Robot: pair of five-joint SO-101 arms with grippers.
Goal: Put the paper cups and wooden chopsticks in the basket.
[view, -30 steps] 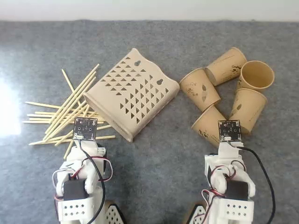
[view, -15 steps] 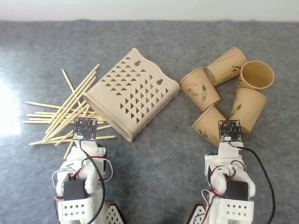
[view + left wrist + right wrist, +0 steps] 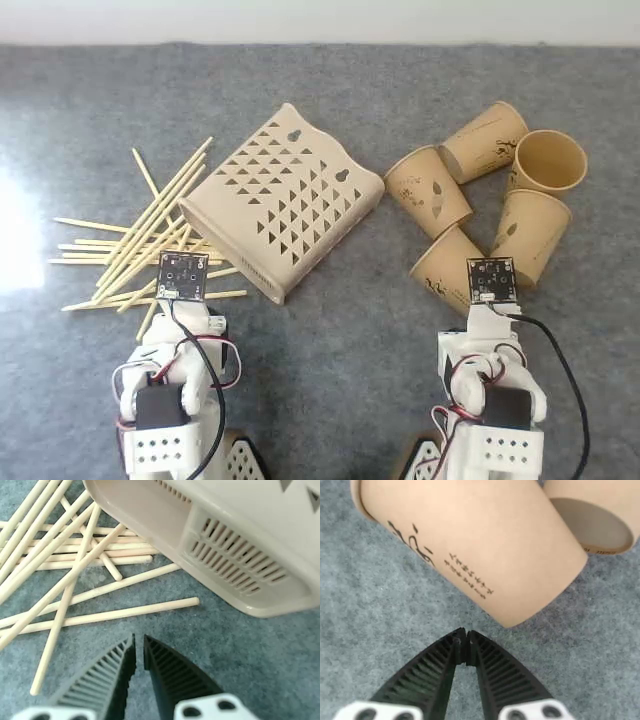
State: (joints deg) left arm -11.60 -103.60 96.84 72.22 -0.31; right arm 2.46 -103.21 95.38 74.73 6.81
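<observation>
Five paper cups [image 3: 430, 192] lie clustered at three o'clock from the basket [image 3: 295, 200], most on their sides and touching one another. The wooden chopsticks [image 3: 140, 240] are scattered in a loose crossed pile at nine o'clock from it, some reaching its edge. Nothing is in the basket yet, so I judge the task is at its very start, with no pick begun. My left gripper [image 3: 139, 642] hangs over the grey table cover [image 3: 350, 380] at seven o'clock from the basket, jaws all but pressed together on nothing, with the closest chopstick [image 3: 115, 614] just ahead. My right gripper [image 3: 465, 634] sits at five o'clock from the basket, tips closed against each other and empty, the nearest cup [image 3: 470, 545] lying on its side just beyond them. The basket shows a perforated face upward, and I cannot tell which way its opening points. It may need righting before anything goes in. Otherwise the next move calls for spreading my jaws and closing on a cup's rim or a single stick. The cups carry dark print on their sides, which I leave unread.
</observation>
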